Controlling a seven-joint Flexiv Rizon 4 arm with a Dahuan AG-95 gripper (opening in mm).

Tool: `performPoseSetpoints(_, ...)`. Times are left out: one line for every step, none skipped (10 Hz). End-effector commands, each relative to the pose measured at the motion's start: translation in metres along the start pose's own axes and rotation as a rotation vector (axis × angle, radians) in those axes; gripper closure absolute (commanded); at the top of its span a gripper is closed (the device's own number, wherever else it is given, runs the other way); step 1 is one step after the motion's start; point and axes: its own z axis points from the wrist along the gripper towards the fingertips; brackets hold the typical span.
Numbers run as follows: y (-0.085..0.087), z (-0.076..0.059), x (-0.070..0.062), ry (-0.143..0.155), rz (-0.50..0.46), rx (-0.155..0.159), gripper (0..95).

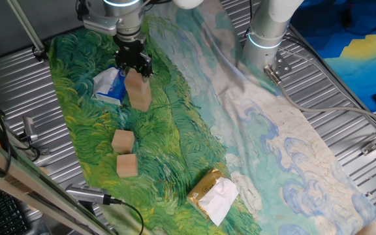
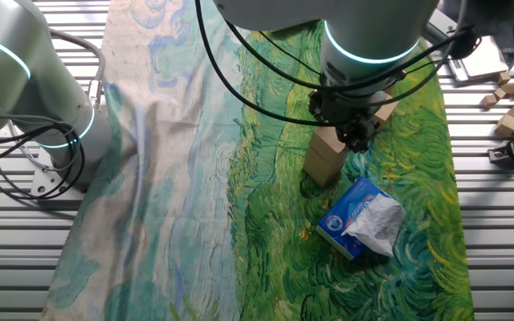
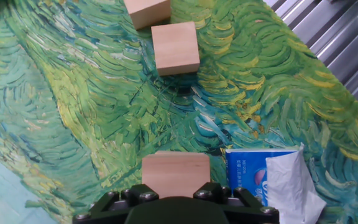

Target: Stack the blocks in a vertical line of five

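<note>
The claw (image 1: 133,65) sat at the top of a stack of wooden blocks (image 1: 138,91) on the painted cloth (image 1: 175,143), its fingers closed against the sides of the top block (image 3: 175,176). How many blocks made up the stack could not be told.

From the stack, two loose blocks lay toward six o'clock in one fixed view: a nearer block (image 1: 123,140) and, just beyond it, a farther block (image 1: 127,165), close together.

A blue-and-white packet (image 1: 109,85) lay just beside the stack at nine o'clock. A yellow packet (image 1: 213,194) lay well apart at five o'clock, near the cloth's edge on the worktop (image 1: 331,98).
</note>
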Motion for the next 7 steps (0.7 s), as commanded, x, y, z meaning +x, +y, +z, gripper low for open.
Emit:
performPoseSetpoints(0.0008,0.0014,0.0013,-0.002,-0.016,0.0,95.0)
performPoseSetpoints(0.0007,0.002,0.0014,-0.005,-0.023,0.003,95.0)
performPoseSetpoints(0.0008,0.0017,0.0014,-0.001,-0.024,0.002,76.0)
performPoseSetpoints(0.0008,0.0016,0.0014,0.002,-0.026,0.003,76.0)
performPoseSetpoints(0.0008,0.0016,0.0014,0.003,-0.031,0.004,57.0)
performPoseSetpoints(0.0008,0.0016,0.0014,0.003,-0.034,0.004,38.0)
performPoseSetpoints(0.0008,0.0015,0.0013,0.007,-0.037,0.002,38.0)
